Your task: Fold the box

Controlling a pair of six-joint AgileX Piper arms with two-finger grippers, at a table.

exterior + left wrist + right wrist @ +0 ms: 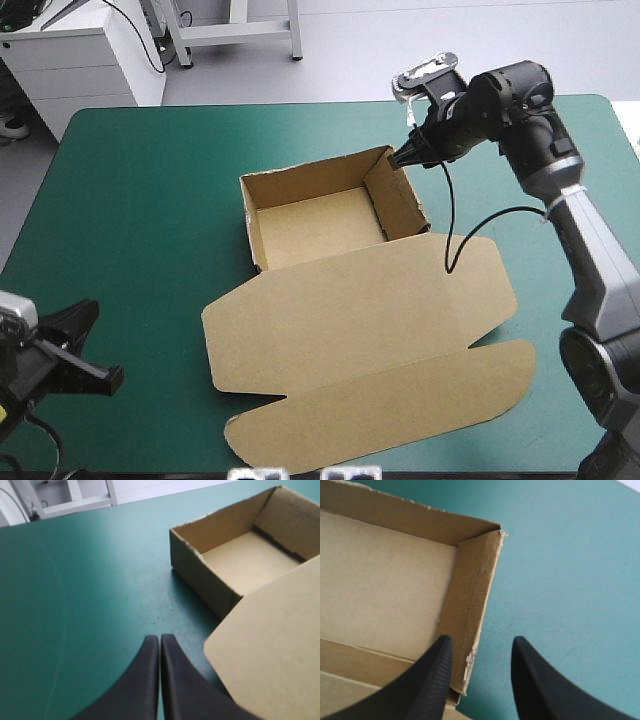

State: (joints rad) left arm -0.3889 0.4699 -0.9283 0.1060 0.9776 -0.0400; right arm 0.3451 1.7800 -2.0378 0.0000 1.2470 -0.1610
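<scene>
The table (130,200) has a teal-green cover, and the brown box (345,290) lies in the middle of it. The box is half made. Its biggest part is the lid (380,330), which lies flat and open and reaches toward the near edge of the table. Behind the lid, on the far side, is the tray (315,225), with its walls standing up. The whole box runs long from far to near.

The part that matters most is the right wall (472,595) of the tray. It also runs from far to near, and its edge looks a little torn.

The right gripper (398,157) is at the far right corner of the tray, just above this wall, pointing down at it. Its black fingers (427,680) stand apart. One is over the inside of the tray and the other is over the bare cover outside, so the wall lies between them. I cannot tell if a finger touches the board. I think this arm is the one to work next, since it is right at the box. It may need to pinch or press this wall so it stays tucked.

The left gripper (160,639) is at the near left corner of the table, well away from the box. Its fingers are pressed together into one point and hold nothing. The box lies ahead of it, with a corner of the lid nearest
</scene>
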